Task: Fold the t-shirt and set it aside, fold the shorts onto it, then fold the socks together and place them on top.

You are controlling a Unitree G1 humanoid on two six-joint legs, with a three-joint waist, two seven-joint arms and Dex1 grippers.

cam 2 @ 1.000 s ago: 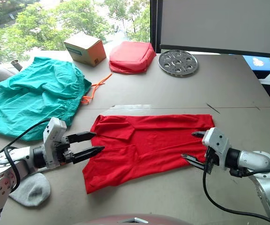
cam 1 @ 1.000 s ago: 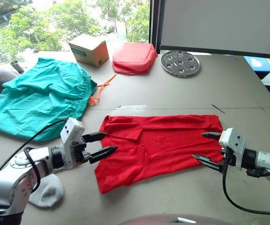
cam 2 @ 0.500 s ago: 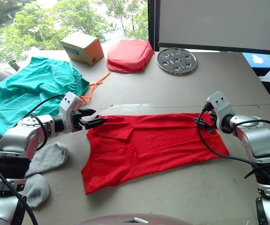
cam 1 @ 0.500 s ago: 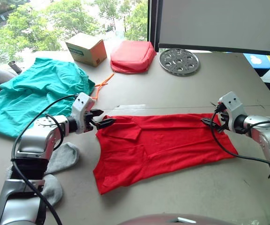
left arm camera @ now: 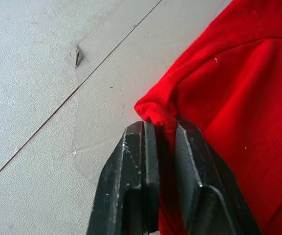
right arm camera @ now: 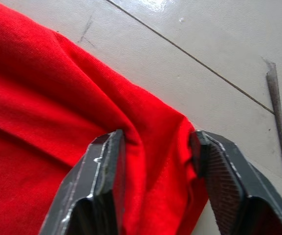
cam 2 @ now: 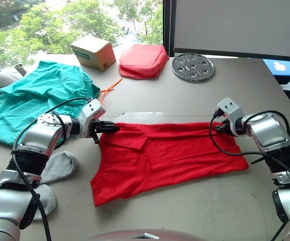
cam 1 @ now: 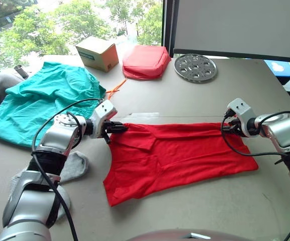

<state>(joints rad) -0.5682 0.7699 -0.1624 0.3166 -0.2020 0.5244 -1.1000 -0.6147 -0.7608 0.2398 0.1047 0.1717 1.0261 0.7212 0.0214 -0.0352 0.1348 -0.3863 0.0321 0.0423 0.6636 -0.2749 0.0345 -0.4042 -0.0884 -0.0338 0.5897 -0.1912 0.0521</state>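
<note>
Our left pincer (left arm camera: 162,142) pinches the t-shirt's (cam 1: 180,155) far corner; our right pincer (right arm camera: 155,156) straddles the other far corner, jaws apart. The shirt lies flat mid-worktop (cam 1: 185,98), both arms stretched low.

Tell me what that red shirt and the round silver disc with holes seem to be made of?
The t-shirt looks like thin matte knit fabric, maybe cotton: it wrinkles softly and shows a fine weave up close. The disc seems to be metal, judging by its grey sheen and stamped holes.
</note>
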